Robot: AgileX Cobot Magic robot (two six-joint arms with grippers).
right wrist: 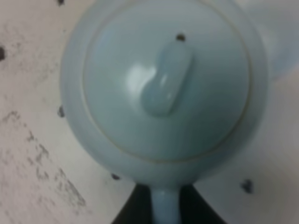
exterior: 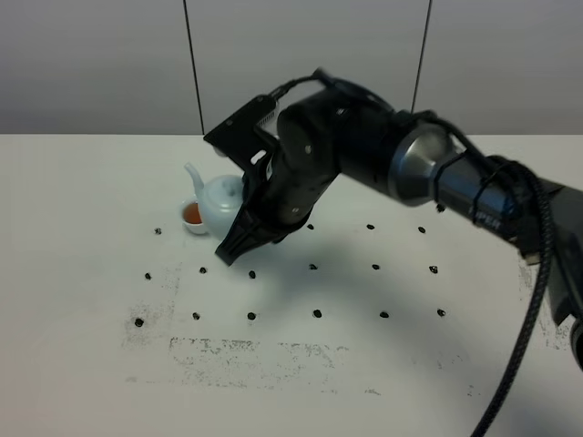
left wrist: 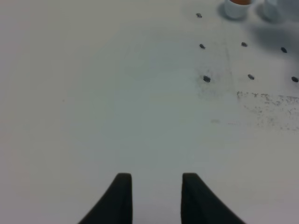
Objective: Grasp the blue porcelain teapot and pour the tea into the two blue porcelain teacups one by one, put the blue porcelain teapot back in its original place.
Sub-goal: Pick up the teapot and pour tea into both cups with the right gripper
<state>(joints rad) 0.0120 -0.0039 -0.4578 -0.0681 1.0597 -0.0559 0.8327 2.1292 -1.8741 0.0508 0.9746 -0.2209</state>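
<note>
The right tool (right wrist: pixel 164 205) is clenched on the loop handle (right wrist: pixel 164 198) of the blue porcelain teapot (exterior: pixel 217 202): in the right wrist view its dark fingers (right wrist: pixel 134 211) sit on either side of the pale handle, right at the pot's body. From above, the round lid (right wrist: pixel 210 93) is seated with its oblong knob (right wrist: pixel 163 86) in the middle, and the pot stands upright. In the high view the spout (exterior: pixel 193 173) points away from the tool. Whether the base rests on the bench (exterior: pixel 91 364) or is just off it, I cannot tell. Touching or just beside the pot, on the spout side, stands one teacup (exterior: pixel 193 215) with reddish tea in it. A blurred pale blue form (right wrist: pixel 278 42) lies close to the pot in the right wrist view, too soft to name. The right arm (exterior: pixel 410 168) reaches across the middle from the right, with a braided cable (exterior: pixel 533 300) hanging along it. The left tool (left wrist: pixel 156 186) is released, its two black fingers (left wrist: pixel 122 200) parted over bare bench with nothing between them, well apart from the teacup. The white bench carries a grid of black dots (exterior: pixel 312 267) and a patch of dark smudges (exterior: pixel 255 350) nearer the front edge.
</note>
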